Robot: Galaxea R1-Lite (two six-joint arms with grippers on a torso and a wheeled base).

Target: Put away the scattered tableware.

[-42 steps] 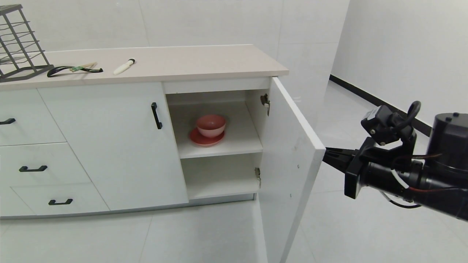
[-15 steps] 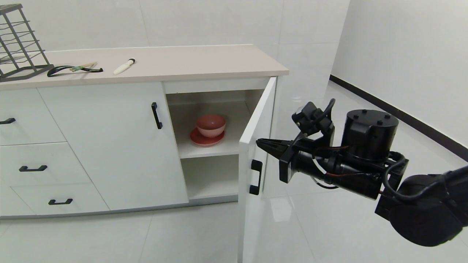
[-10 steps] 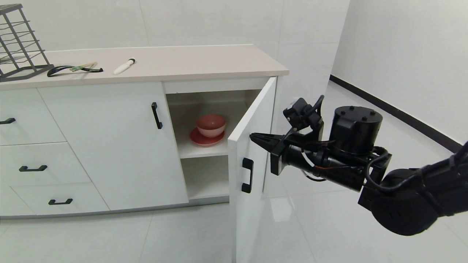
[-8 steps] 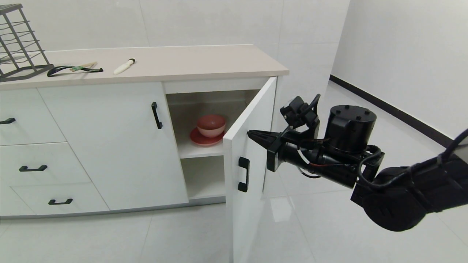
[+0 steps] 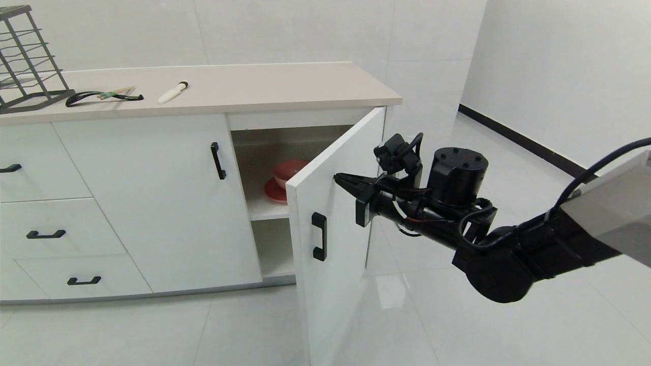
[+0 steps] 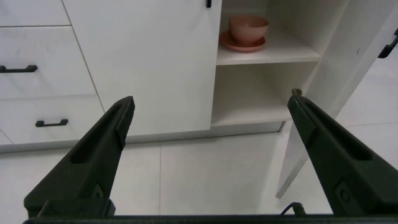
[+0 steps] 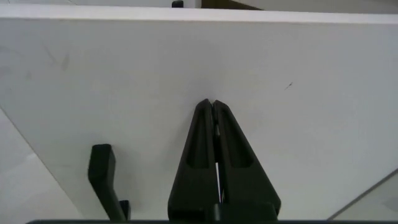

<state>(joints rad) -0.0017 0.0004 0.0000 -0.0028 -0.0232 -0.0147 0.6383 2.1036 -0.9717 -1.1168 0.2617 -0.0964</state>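
This is looking like a kitchen: white cabinets [image 5: 152, 203] with black-handled drawers [image 5: 43, 165] are running under a beige tabletop [image 5: 254, 86], tiles are covering wall [image 5: 305, 30] and floor [image 5: 203, 330], and a pink bowl [image 6: 249, 27] is sitting on a shelf [image 6: 273, 53].

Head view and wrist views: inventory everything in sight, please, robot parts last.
counter: 1, beige, topping the white cabinet
cabinet door: 1, white, partly open, cabinet's right end
door handle: 1, black, on that door's outer face
bowl: 1, pink, on the plate
plate: 1, red, on the upper shelf inside
drawer handles: 3, black, cabinet's left part
wire rack: 1, dark, counter's left end
black loop: 1, counter, beside the rack
wooden sticks: count unclear, pale, green band, by the loop
white-handled utensil: 1, dark tip, counter
left gripper: 1, black, open, facing the cabinet
right gripper: 1, black, shut, tips against the door's outer face
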